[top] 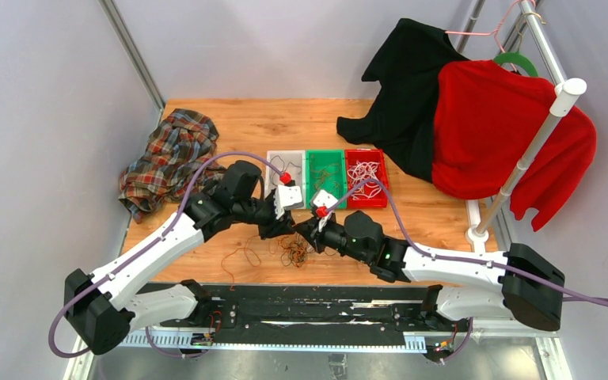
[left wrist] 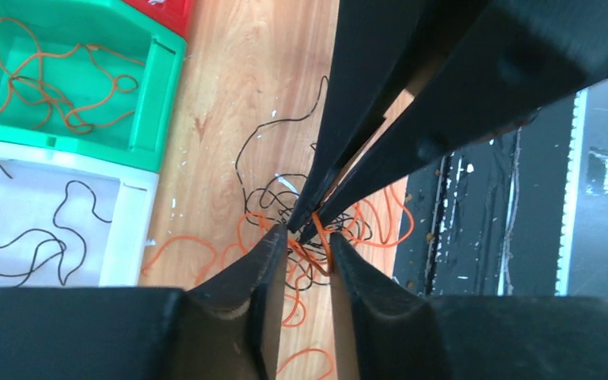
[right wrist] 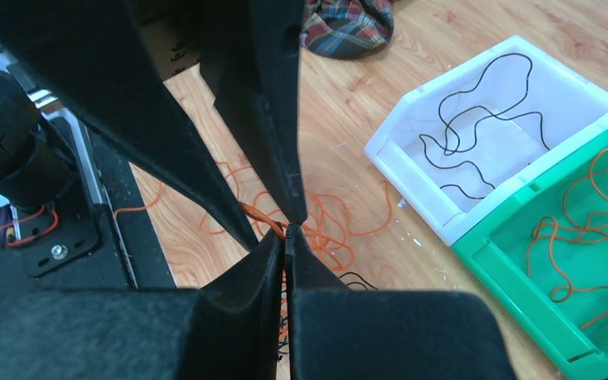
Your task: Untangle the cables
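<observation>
from above, the tangled cables [top: 291, 252] lay on the counter [top: 245, 127] near its front edge, with the left hand [top: 289, 229] and right hand [top: 304, 228] meeting just over them. in the left wrist view, the left hand's fingers [left wrist: 269, 253] were nearly shut, closing around orange and black strands near the green bin [left wrist: 158, 95]. in the right wrist view, the right hand's fingers [right wrist: 309, 269] were clenched tip to tip in the tangle; whether they pinched a strand i could not tell.

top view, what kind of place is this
Most likely a robot lab work cell: left arm and right arm mounted on a black frame along the front edge of a wooden table, plain grey panels around it, and staged props such as three coloured bins and a garment rack.
</observation>
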